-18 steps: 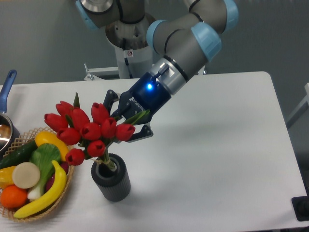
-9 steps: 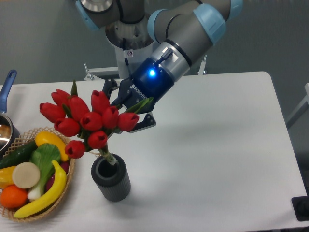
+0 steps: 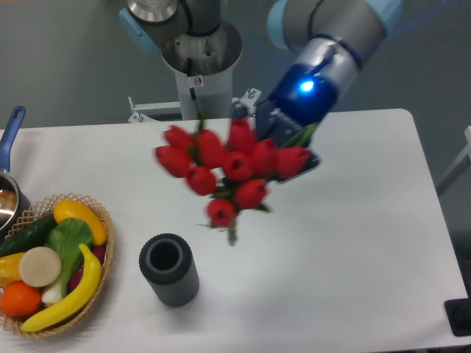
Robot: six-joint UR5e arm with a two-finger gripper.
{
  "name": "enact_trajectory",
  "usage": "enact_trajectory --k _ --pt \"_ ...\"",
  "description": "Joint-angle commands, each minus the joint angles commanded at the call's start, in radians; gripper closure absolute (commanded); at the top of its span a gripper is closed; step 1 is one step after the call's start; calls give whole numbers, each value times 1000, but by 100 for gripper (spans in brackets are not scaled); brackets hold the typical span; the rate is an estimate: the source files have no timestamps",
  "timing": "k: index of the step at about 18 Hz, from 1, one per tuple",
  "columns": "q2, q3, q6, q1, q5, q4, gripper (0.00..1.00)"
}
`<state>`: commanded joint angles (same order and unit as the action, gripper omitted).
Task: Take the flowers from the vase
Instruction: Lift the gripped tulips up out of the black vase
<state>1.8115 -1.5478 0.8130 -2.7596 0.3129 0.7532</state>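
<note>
Tulips are hanging in the air, blurred by motion: the flowers (image 3: 229,170) are riding above the surface (image 3: 353,243), up and to the right of the vase (image 3: 169,269), with the stem ends pointing down at roughly the middle of the bunch and no part of them touching the vase's mouth. The pincer (image 3: 291,151) is sitting behind the middle of the bunch, clamped on the stems there, though the buds are hiding the fingers and the exact point of the grip cannot be made out. The vase is standing upright and empty, its round dark mouth showing, just to the right of the wicker basket (image 3: 96,283) of fruit and vegetables; a pot with a blue handle (image 3: 13,125) is peeking in at the far left edge. Judging from this, the extraction is essentially done and the step in hand is carrying the bunch clear. Doing that well is mostly a matter of keeping the squeeze steady, since the bunch is wide and top-heavy and is being gripped only near its middle, so it is likely to swing or twist in the pincer if the arm is jerking or changing direction sharply. Smooth, slower travel is looking wise given the blur. Keeping the dangling stem ends well above the vase rim and away from the basket is avoiding a snag that could tip the vase or pull a stem loose.
</note>
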Motion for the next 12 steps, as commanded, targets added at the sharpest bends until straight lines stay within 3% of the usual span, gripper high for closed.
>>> enact_trajectory --k 12 --pt "11 2 3 -9 2 -2 67"
